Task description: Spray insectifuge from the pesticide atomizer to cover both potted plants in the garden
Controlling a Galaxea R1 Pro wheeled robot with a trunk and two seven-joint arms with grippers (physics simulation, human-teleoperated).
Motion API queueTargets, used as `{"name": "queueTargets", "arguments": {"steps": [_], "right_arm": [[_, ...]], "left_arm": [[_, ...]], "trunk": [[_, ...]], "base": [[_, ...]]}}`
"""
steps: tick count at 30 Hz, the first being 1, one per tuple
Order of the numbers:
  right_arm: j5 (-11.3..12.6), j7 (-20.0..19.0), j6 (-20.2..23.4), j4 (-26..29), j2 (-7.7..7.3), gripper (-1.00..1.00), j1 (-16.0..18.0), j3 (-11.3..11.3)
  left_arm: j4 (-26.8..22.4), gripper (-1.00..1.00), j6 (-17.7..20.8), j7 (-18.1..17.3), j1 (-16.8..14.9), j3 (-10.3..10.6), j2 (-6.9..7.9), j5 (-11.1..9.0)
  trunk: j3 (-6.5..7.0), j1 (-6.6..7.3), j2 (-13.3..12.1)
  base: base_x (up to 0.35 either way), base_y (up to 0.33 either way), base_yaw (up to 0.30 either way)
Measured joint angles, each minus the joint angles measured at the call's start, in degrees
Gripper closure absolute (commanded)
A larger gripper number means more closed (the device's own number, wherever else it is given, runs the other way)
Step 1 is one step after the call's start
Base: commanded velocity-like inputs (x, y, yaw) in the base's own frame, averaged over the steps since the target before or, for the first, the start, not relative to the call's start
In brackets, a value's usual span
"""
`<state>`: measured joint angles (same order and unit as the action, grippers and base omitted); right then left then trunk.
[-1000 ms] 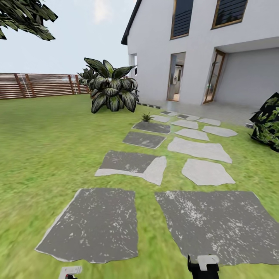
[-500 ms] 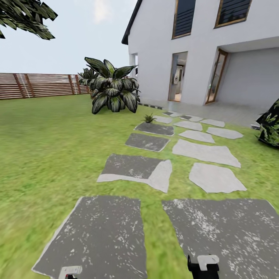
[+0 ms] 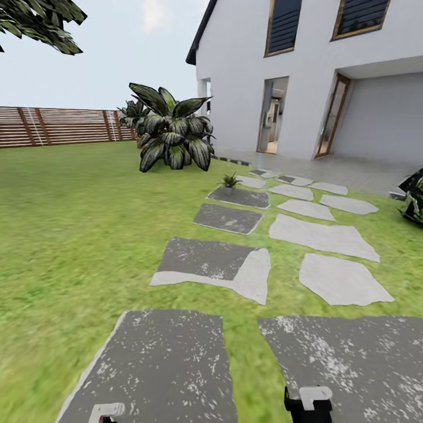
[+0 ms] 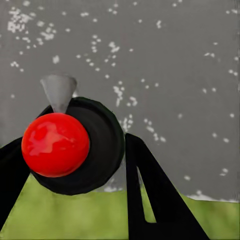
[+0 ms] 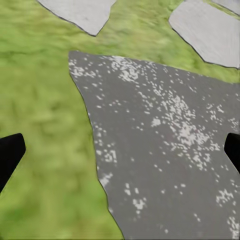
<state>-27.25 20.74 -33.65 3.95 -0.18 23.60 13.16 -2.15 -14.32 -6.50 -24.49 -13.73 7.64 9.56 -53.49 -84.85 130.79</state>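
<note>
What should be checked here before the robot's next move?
1. Right gripper free: ok. Its jaws stand wide apart above a stone, with nothing between them.
2. Atomizer in hand: cannot tell. A dark round thing with a red top sits between the fingers of the left gripper, and its shape is unclear from this angle.
3. Left grip firm: cannot tell.
4. Potted plants in sight: at least one. A small plant stands by the far stones, in a small grey pot.
5. Way ahead: ok. Flat stones and lawn lie ahead.
6. Bush off the path: ok. It stands left of the stones.
</note>
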Motion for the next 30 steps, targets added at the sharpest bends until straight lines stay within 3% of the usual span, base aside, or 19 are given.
{"name": "queueTargets", "arguments": {"steps": [30], "right_arm": [[0.0,0.0,0.04,-0.07,0.0,-1.0,0.0,0.0]], "left_arm": [[-0.01,1.0,0.0,0.0,0.0,0.09,0.0,-0.02]], "trunk": [[0.0,0.0,0.0]], "base": [[0.287,0.17,0.0]]}}
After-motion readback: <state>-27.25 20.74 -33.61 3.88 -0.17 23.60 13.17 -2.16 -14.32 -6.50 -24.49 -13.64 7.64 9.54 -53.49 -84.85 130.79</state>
